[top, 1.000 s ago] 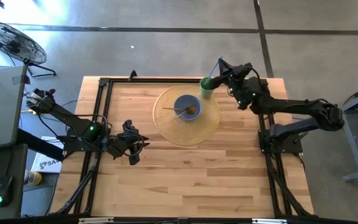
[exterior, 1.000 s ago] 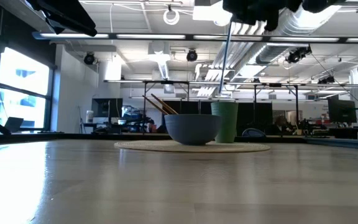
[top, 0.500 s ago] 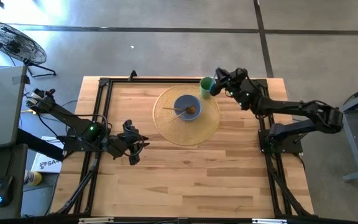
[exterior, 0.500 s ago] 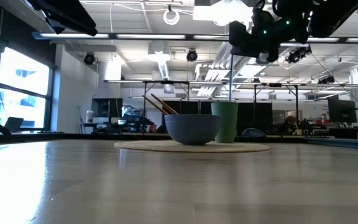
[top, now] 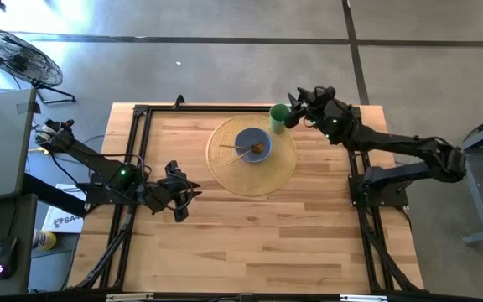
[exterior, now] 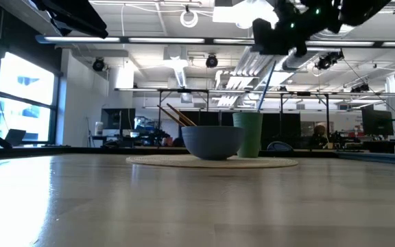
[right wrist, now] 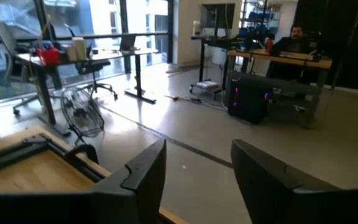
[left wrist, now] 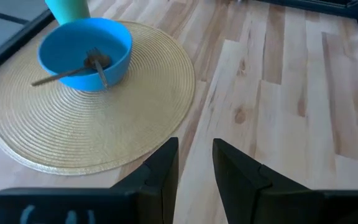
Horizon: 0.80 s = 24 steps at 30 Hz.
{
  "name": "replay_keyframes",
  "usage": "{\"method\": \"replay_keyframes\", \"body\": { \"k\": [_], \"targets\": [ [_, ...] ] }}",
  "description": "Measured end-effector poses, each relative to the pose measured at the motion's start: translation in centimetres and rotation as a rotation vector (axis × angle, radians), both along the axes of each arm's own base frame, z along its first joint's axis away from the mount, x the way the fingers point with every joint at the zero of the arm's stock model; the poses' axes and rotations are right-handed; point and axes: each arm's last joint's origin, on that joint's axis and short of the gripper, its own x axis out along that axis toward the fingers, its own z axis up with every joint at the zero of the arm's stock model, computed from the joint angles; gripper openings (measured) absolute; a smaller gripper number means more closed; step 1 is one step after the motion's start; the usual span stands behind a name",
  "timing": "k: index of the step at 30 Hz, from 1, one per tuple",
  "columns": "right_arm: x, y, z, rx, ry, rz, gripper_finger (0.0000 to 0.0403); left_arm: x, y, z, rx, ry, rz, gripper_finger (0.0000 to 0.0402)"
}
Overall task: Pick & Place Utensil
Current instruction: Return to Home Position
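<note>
A green cup [top: 279, 118] stands at the far edge of a round woven placemat [top: 225, 172], beside a blue bowl [top: 252, 145] that holds utensils. A thin grey utensil [exterior: 266, 86] stands in the cup [exterior: 247, 134] and leans toward the table's right, its upper end just under my right gripper [exterior: 280, 44]. That gripper [top: 294, 113] hovers right of the cup, pointing level, and is open with nothing between its fingers in its wrist view [right wrist: 197, 168]. My left gripper [top: 193, 195] waits at the table's left, narrowly open and empty [left wrist: 196, 162]. My right gripper stands right at the utensil's upper end [exterior: 274, 60], but I cannot tell whether a finger touches it. The utensil's lower end is inside the cup and it leans on the cup's rim.
The bowl [exterior: 212, 142] holds a brown spoon and a fork [left wrist: 98, 65]. A black frame [top: 141, 109] runs along the table's edges. Bare wood lies near and right of the placemat [left wrist: 278, 93]. A person sits at a desk in the room beyond [right wrist: 294, 37].
My right gripper has come down with the upright utensil and set its lower end in the green cup, then drawn slightly toward the table's right. The utensil, upright before, has tipped and leans right in the cup.
</note>
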Motion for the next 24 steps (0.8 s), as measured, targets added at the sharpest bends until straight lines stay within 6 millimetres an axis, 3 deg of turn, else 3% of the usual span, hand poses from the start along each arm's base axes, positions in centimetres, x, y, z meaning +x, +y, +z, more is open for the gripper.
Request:
{"method": "replay_keyframes", "body": {
  "k": [7,12,16,24],
  "targets": [
    [-2.0,2.2,5.5,-0.052,-0.076,0.051,0.0173,-0.4,0.3,-0.2,0.032,-0.002,-0.005,0.0096],
    [-4.5,5.1,7.3,-0.079,-0.134,0.194,0.0165,-1.2,0.8,-0.7,0.036,-0.041,0.008,0.0096],
    [-5.8,7.4,6.7,-0.074,-0.139,0.375,0.0153,-1.8,1.1,-0.4,0.047,-0.135,-0.034,0.0096],
    [-6.4,10.2,1.3,0.039,-0.107,0.741,0.0134,-3.3,1.8,-0.9,0.086,-0.337,-0.155,0.0096]
  ]
}}
